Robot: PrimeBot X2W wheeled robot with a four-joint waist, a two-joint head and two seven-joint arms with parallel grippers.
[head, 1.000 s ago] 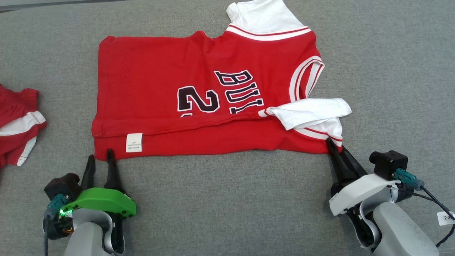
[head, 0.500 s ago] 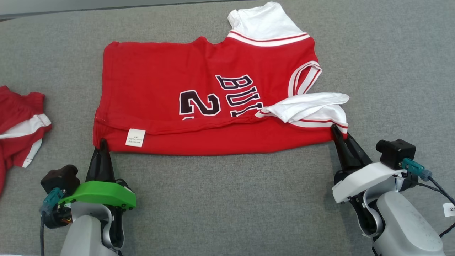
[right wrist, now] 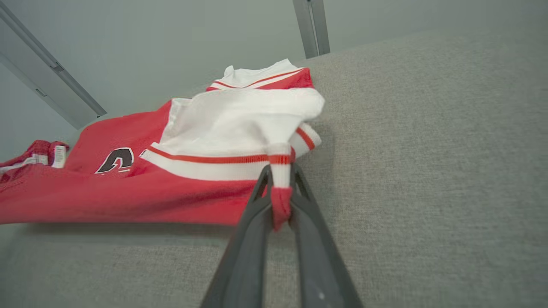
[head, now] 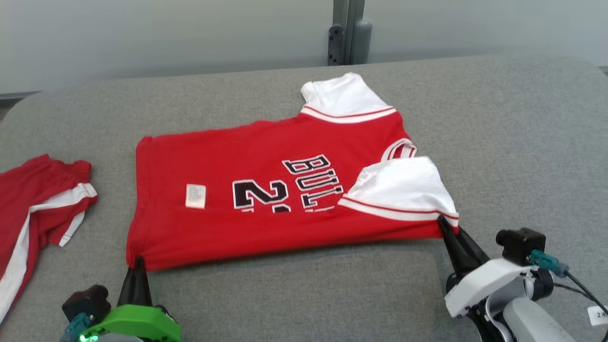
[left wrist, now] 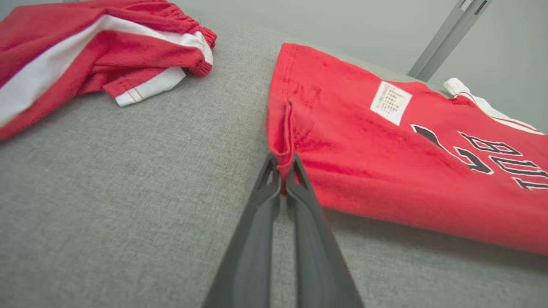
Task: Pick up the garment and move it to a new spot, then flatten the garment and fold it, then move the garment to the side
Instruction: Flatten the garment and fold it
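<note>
Red jersey (head: 285, 223) lies mid grey surface (head: 498, 142), long axis left-right, body stretching away to the far side of both grippers. Left gripper (head: 138, 262) is clamped on its near-left hem corner. Right gripper (head: 442, 222) is clamped on the near-right sleeve edge, so 2 near corners are held.

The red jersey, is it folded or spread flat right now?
Partly folded: red jersey has its near edge doubled over, inside label showing, number half covered; left pincer and right pincer grip the corners.

Base: grey fabric-covered surface (head: 498, 142), far corners rounded.
Middle: folded red jersey with white sleeves (head: 266, 161), black lettering up.
Left: crumpled red-and-white shorts (head: 38, 199).
</note>
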